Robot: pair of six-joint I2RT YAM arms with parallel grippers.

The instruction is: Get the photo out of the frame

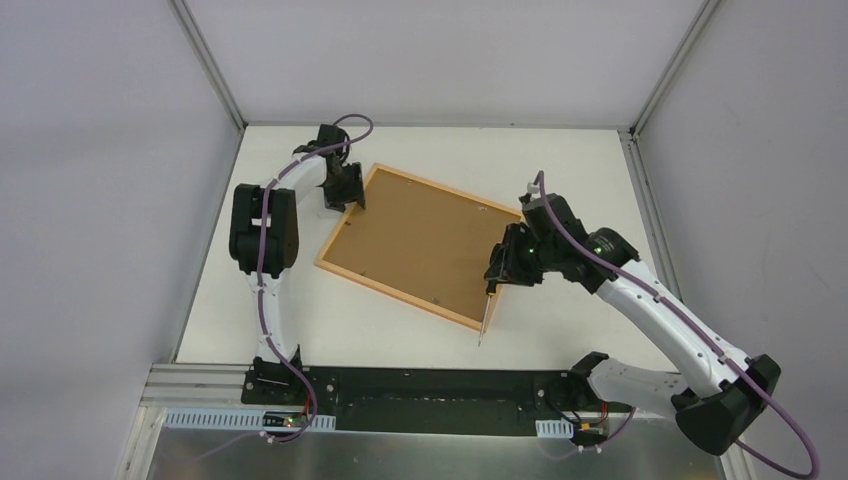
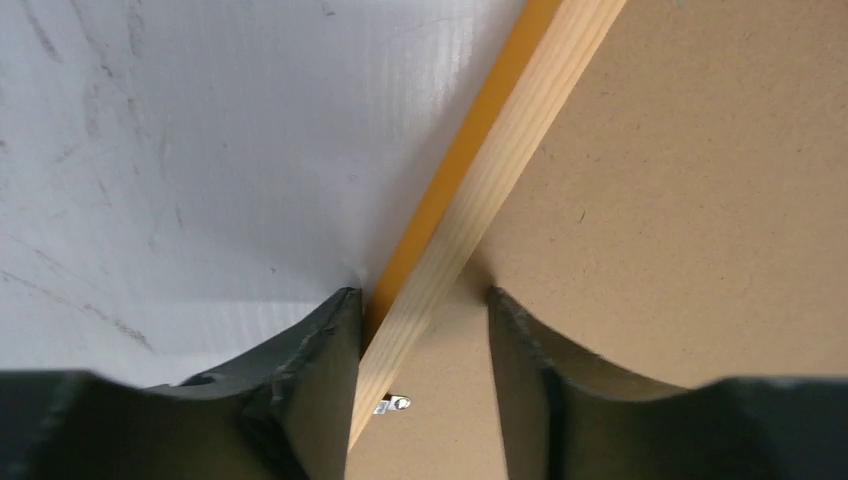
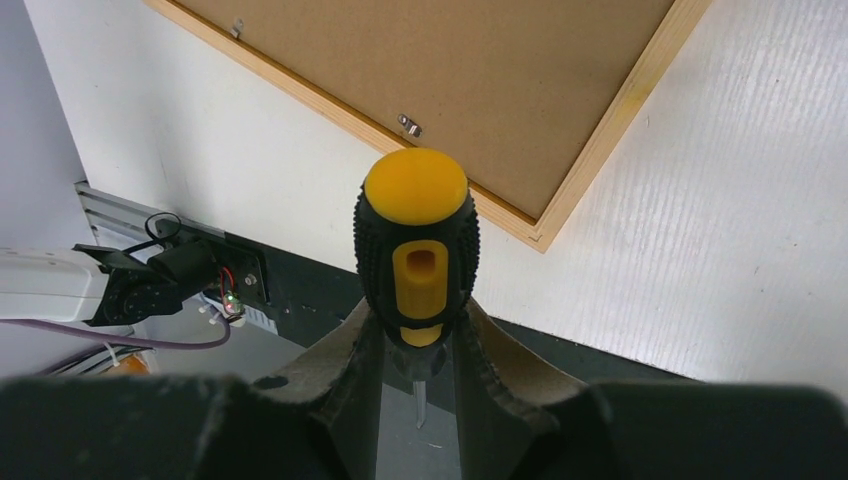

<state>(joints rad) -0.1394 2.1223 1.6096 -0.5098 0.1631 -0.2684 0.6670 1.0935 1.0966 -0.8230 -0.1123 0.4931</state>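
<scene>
Risks, left to right:
- The left tool [image 2: 420, 295] straddles the frame [image 2: 497, 170] rail near its far-left corner. It is about half open. The outer finger sits against the orange edge; the inner finger is on the backing board [image 1: 420, 245], just clear of the wood.
- That is not a clamp, so a push from the other side would likely make the frame skate or pivot on the smooth counter [image 1: 560, 170]. Squeezing harder could dent the soft wood.
- The frame lies back up, flat on the counter between the arms. The photo is not visible, presumably face down under the board.
- The right tool [image 3: 417, 315] is closed on the screwdriver [image 3: 415, 230] at the shaft end of the handle. The shaft hangs just beside the frame's near-right corner.
- The handle is rounded, so side load at a retaining tab [image 3: 408, 124] could twist the driver in the jaws.
- A blade slipping off a tab would gouge the board or reach the print beneath. The tabs are tiny and easy to miss.

Materials:
- Rail: pale raw wood, straight grain, orange outer face, mitred corner.
- Board: brown fibreboard, matte, finely speckled, a flat rectangle.
- Tabs: small bright metal along the inner rail edge.
- Driver: black ribbed grip, yellow domed cap, yellow inset with a hole, thin steel shaft.
- Counter: white, faintly ribbed, scuffed.
</scene>
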